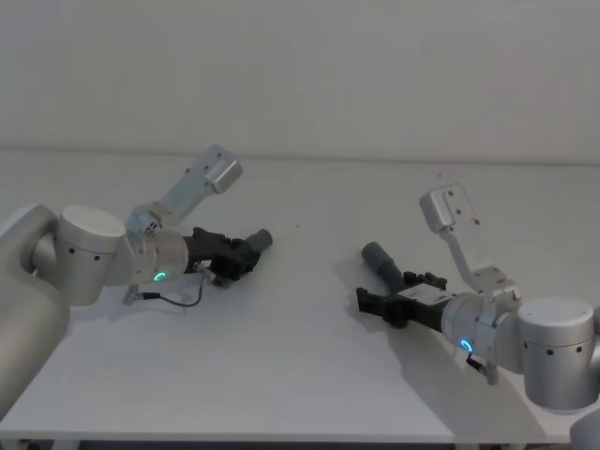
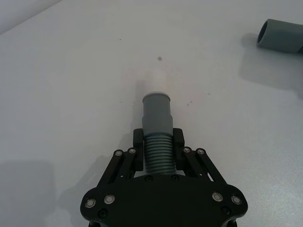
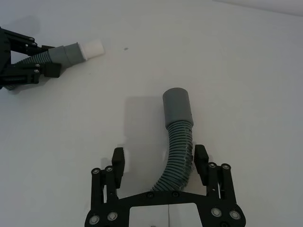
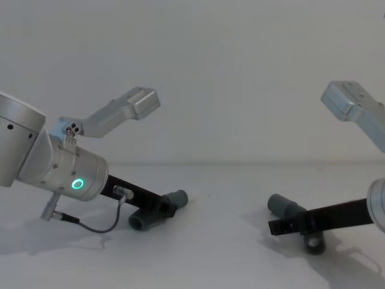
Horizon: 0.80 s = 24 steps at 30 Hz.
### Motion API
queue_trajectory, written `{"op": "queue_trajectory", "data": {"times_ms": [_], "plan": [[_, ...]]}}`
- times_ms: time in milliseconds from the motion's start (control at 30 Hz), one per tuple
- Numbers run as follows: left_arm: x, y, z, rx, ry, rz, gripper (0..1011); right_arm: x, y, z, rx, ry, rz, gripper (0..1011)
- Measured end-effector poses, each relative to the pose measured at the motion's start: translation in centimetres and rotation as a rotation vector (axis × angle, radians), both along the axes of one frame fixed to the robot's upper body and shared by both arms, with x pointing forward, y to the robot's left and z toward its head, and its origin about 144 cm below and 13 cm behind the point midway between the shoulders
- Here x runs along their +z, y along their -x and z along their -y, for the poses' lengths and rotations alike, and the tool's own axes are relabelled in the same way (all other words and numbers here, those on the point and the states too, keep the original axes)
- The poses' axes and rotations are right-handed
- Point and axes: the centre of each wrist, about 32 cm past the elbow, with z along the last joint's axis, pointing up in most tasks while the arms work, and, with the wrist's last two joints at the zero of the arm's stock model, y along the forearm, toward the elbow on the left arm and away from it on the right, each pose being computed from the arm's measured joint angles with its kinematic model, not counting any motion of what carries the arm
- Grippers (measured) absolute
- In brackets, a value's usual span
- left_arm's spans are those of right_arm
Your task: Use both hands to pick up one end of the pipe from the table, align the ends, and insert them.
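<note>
Two dark grey ribbed pipe pieces lie apart on the white table point(image 1: 300, 356). My left gripper point(image 2: 157, 142) is shut on the ribbed middle of the left pipe piece point(image 2: 157, 113), low over the table; its cuff with the narrower white tip point(image 3: 91, 48) points toward the right piece. The right pipe piece point(image 3: 178, 113) rests on the table, its grey cuff aimed away from my right gripper point(image 3: 160, 158). That gripper is open, its fingers point(image 3: 200, 158) straddling the ribbed section without pinching it. In the head view the left gripper point(image 1: 246, 255) is left of centre and the right gripper point(image 1: 386, 289) right of centre.
A bare stretch of table separates the two cuffs point(image 1: 309, 272). A pale wall point(image 1: 300, 75) rises behind the table's far edge. A thin cable point(image 4: 90, 227) loops under my left wrist.
</note>
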Motion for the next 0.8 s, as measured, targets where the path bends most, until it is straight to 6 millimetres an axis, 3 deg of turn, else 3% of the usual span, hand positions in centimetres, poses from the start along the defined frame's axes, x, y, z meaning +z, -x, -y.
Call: {"op": "queue_trajectory", "data": {"times_ms": [400,533,800], "plan": [[0.00,0.00,0.00,0.000,0.000,0.000,345,-0.08,0.00,-0.02,0.000,-0.001,-0.004,600],[0.00,0.00,0.00,0.000,0.000,0.000,345,-0.09,0.00,-0.01,0.000,0.000,-0.005,439],[0.00,0.00,0.00,0.000,0.000,0.000,345,-0.10,-0.01,-0.02,-0.001,-0.001,-0.005,284]]}}
